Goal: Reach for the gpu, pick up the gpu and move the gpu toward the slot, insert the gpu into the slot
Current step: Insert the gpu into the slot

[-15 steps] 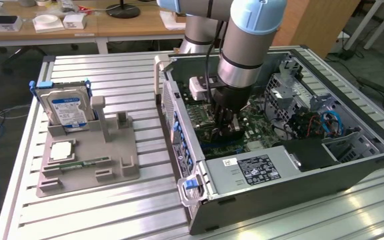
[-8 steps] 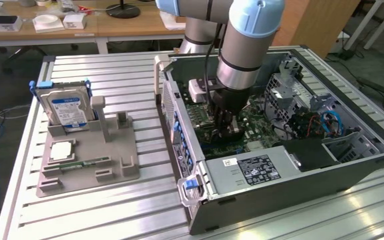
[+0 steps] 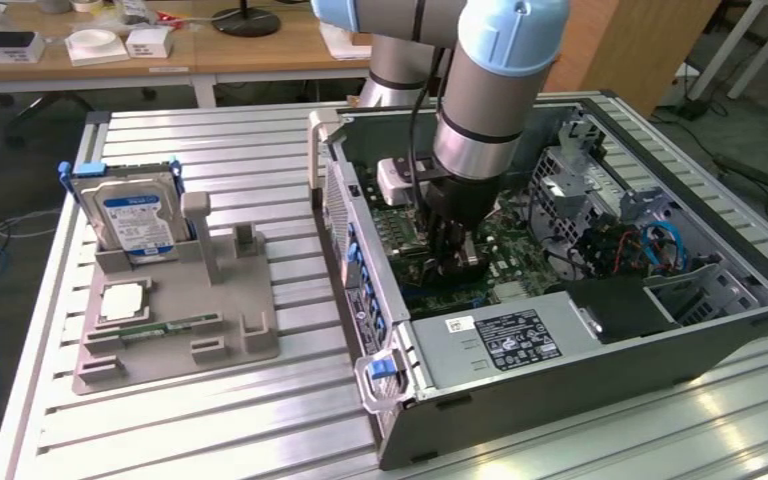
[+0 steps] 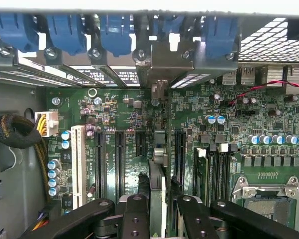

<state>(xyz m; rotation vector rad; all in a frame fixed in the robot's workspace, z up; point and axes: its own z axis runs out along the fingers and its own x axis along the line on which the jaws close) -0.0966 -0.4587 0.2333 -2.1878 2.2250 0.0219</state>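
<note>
My gripper (image 4: pixel 162 200) is shut on the gpu (image 4: pixel 158 167), which I see edge-on as a thin upright card between the two black fingers (image 4: pixel 135 214). The card stands on the green motherboard (image 4: pixel 114 107) with long black slots (image 4: pixel 119 159) on either side of it. Its far end reaches the rear wall of the case under the blue latches (image 4: pixel 112 30). The slot directly under the card is hidden by the card itself. In the exterior view the gripper (image 3: pixel 448 250) is low inside the open computer case (image 3: pixel 571 350), right over the motherboard.
A silver processor socket (image 4: pixel 269 199) lies close beside the gripper, and a white slot (image 4: pixel 78 164) and a bundle of cables (image 4: pixel 15 132) lie on the other side. Outside the case, a grey fixture (image 3: pixel 177 335) holds the blue-labelled hard drive (image 3: pixel 131 215) and a memory stick (image 3: pixel 171 328).
</note>
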